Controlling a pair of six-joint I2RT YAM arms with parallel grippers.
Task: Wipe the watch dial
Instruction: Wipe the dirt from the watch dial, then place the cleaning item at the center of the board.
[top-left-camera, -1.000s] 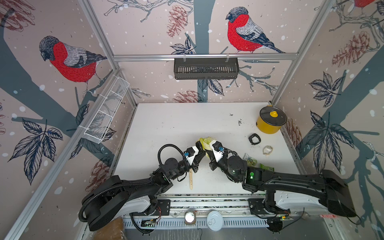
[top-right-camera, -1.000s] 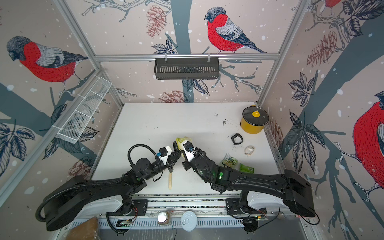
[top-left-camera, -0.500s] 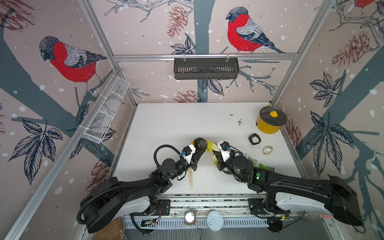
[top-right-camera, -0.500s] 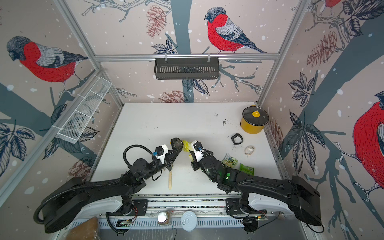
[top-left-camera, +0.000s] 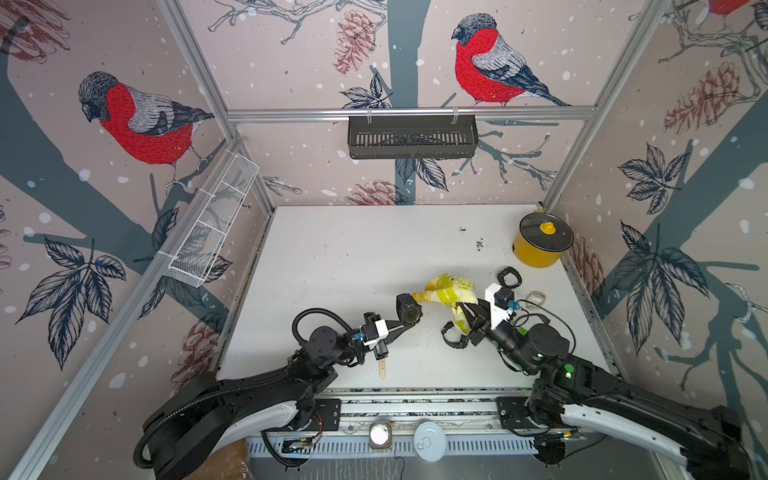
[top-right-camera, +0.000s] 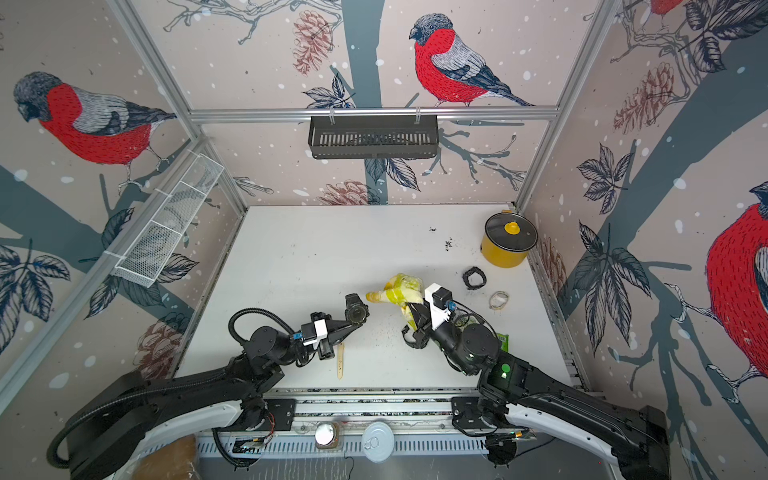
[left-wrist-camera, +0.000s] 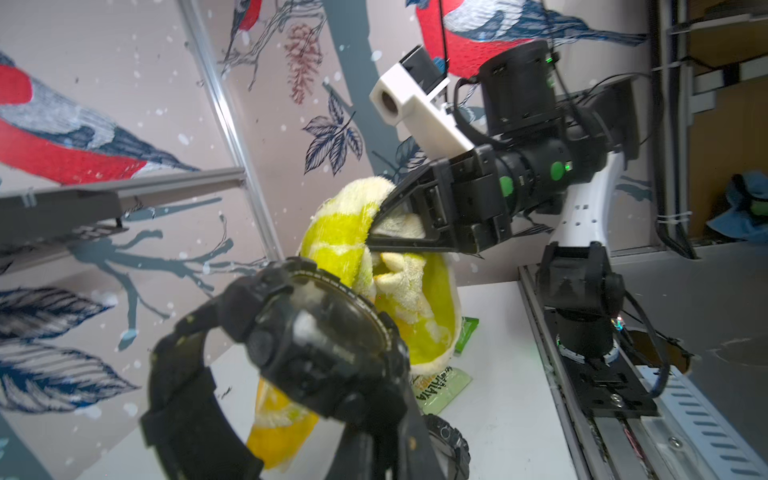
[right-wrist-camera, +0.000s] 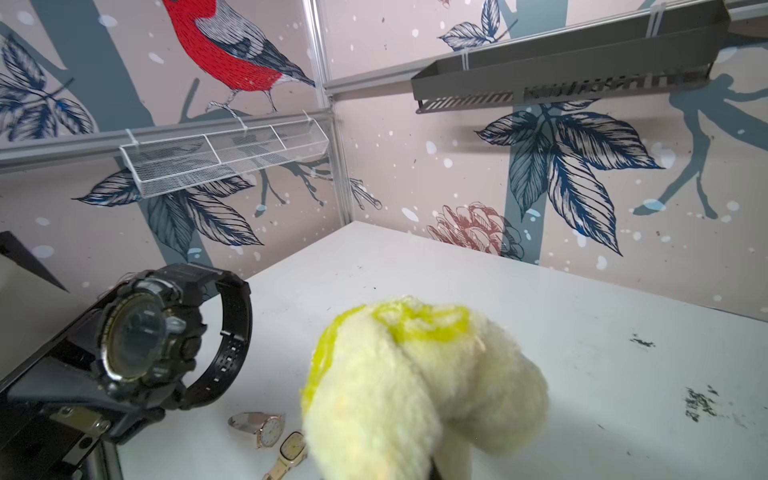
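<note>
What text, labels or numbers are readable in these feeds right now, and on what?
"ALAYA": green packet, start of the word hidden.
Black watch dial: markings too blurred to read.
Small round-faced watch: numerals too small to read.
Small square gold watch: dial too small to read.
Cloth: no print.

Cloth (right-wrist-camera: 415, 386) and watch (left-wrist-camera: 324, 345) blur and run off-frame in the wrist views; in a top view a packet (top-right-camera: 503, 340) at the cloth's 4 o'clock lies mostly under the right arm (top-right-camera: 478, 345).
</note>
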